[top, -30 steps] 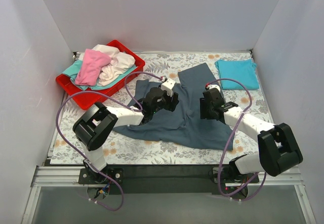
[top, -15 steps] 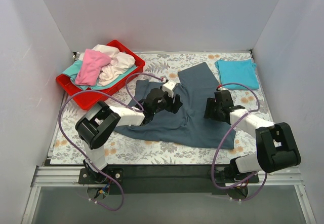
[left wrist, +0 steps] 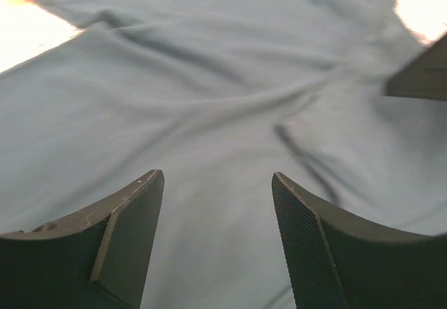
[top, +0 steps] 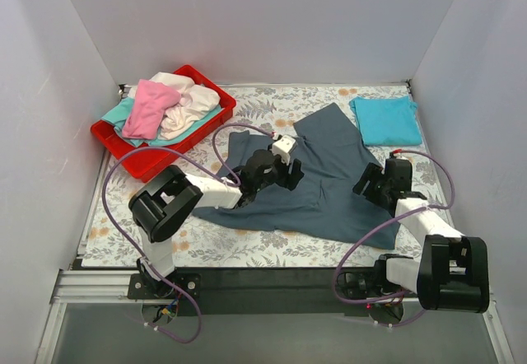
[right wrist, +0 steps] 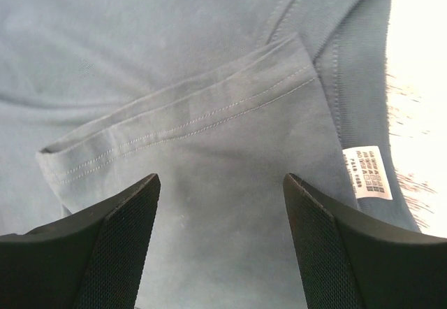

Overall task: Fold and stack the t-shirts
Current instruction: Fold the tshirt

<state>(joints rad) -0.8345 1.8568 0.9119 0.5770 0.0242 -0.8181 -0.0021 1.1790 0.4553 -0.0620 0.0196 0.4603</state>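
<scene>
The left end effector (left wrist: 218,180) stands open, its two dark fingers (left wrist: 126,232) spread with nothing between them but the rumpled cloth of the slate grey-blue t-shirt (left wrist: 209,92) below; whether the tips touch the cloth cannot be told. From above, this left end effector (top: 288,173) sits over the middle of the shirt. The right end effector (right wrist: 220,183) is open too and grips nothing. Under its gap lies a folded-over stitched hem (right wrist: 188,117), and a white care label (right wrist: 367,173) shows near the shirt's edge. From above, the right end effector (top: 370,187) is at the right side of the slate grey-blue t-shirt (top: 329,191), which lies spread and wrinkled across the middle of the counter, on the floral cover (top: 247,245). A folded turquoise t-shirt (top: 385,119) lies flat at the far right corner, just beside the grey-blue one. At the far left, a red tray (top: 136,160) holds a heap: a pink t-shirt (top: 151,106), a cream-white t-shirt (top: 191,105) and a teal t-shirt (top: 122,115) beneath them.
</scene>
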